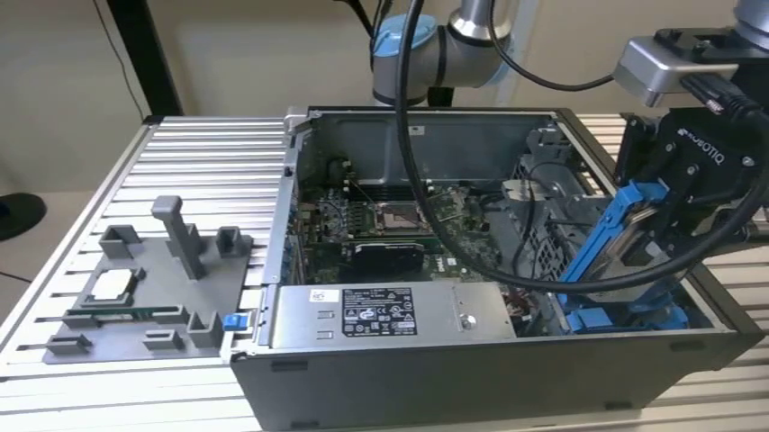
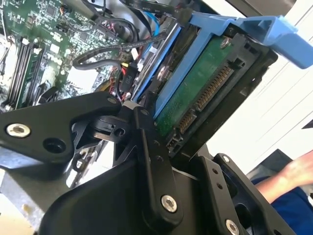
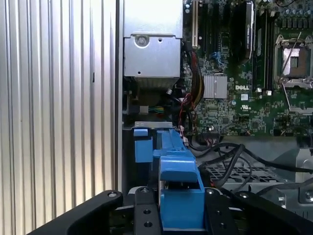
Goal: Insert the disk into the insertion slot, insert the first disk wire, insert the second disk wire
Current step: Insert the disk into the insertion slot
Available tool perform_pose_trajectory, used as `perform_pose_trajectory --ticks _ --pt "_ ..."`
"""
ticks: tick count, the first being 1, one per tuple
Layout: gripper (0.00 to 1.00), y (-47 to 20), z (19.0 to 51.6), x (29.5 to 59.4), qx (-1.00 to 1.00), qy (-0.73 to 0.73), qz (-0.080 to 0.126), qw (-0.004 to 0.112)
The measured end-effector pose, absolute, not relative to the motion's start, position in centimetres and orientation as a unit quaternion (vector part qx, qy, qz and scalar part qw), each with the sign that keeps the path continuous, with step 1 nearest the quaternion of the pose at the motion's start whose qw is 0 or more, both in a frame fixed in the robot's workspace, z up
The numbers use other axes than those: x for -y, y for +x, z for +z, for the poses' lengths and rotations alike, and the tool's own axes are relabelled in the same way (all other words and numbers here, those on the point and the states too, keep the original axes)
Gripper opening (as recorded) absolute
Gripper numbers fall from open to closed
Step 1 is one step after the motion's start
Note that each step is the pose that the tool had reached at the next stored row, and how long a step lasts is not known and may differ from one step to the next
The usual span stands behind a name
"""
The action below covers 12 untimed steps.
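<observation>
My gripper is shut on the disk, a drive clipped in a bright blue frame. I hold it steeply tilted over the drive bay at the exterior view's right end of the open computer case. The second wrist view shows the disk's green circuit board and connector edge, with a black finger pressed against it. In the first wrist view the blue frame sits between my fingers, above the case's edge. Loose black wires lie beside the bay.
A silver power-supply box sits along the case's front wall, with the motherboard behind it. The arm's black cable hangs across the case. A grey fixture stands on the ribbed table. A person's forearm is nearby.
</observation>
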<state>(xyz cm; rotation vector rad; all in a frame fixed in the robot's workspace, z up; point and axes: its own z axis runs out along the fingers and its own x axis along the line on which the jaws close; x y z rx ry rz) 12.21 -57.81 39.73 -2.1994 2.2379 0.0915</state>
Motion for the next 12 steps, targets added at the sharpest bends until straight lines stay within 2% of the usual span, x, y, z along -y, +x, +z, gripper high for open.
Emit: perform_pose_trajectory --ticks 12 --pt "0.00 12.2 37.8 57.8 -0.713 -0.701 0.030 0.002"
